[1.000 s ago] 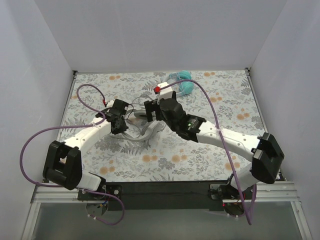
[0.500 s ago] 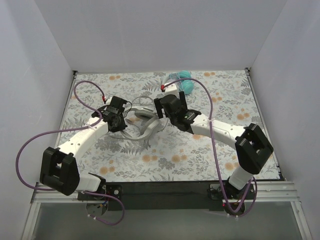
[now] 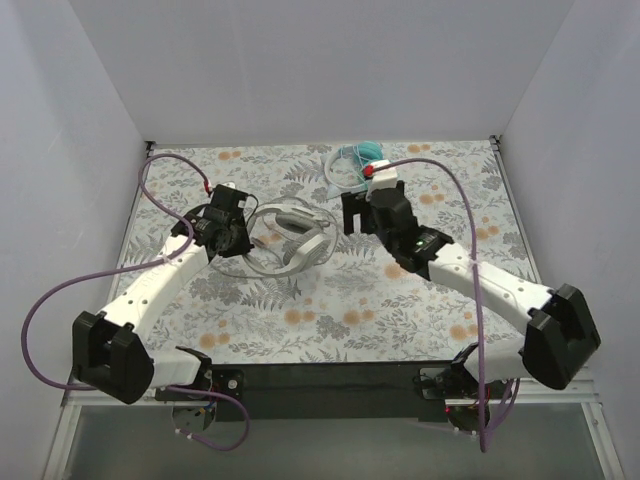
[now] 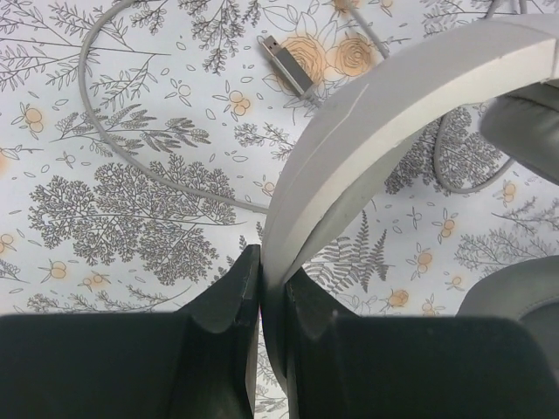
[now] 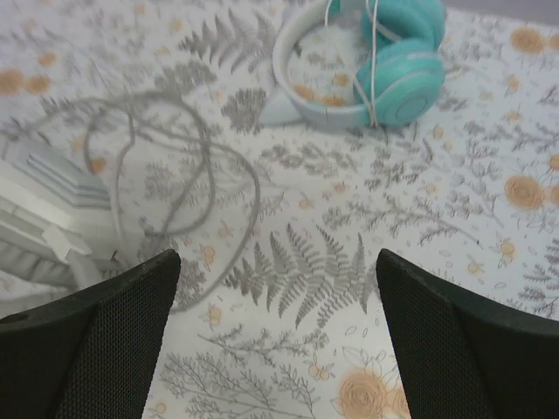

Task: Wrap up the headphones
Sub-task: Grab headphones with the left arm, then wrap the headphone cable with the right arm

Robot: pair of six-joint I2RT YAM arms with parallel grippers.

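**While the left gripper (image 3: 240, 236) is pinching the white-grey headphones (image 3: 300, 236), the right gripper (image 3: 350, 214) is hanging wide open**

Seen from above, both arms are reaching over a floral table cover (image 3: 400, 300). The white-grey headphones are held up off the table to the right of the left jaws, with one end caught between them. The right jaws are standing spread with nothing between them, well apart from that pair. The teal headphones (image 3: 364, 156) are resting just beyond the right jaws, by the table's far edge.

Through the left wrist camera, the two dark jaws are pressing tightly together on the pale headband (image 4: 367, 113). The band is arching away from them, forward and to the right. A dark grey ear cup (image 4: 522, 122) is showing ahead on the right. A thin grey cable (image 4: 113, 150) is curving across the cover ahead and to the left of the jaws. Its plug (image 4: 288, 65) is lying farther ahead, near the middle.

Through the right wrist camera, two black fingers (image 5: 105, 340) are standing as far apart as they go, gripping nothing. The teal pair is lying ahead of the jaws, toward the right finger, with a pale cord running across its cups. Loops of the grey cable are lying ahead, toward the left finger.
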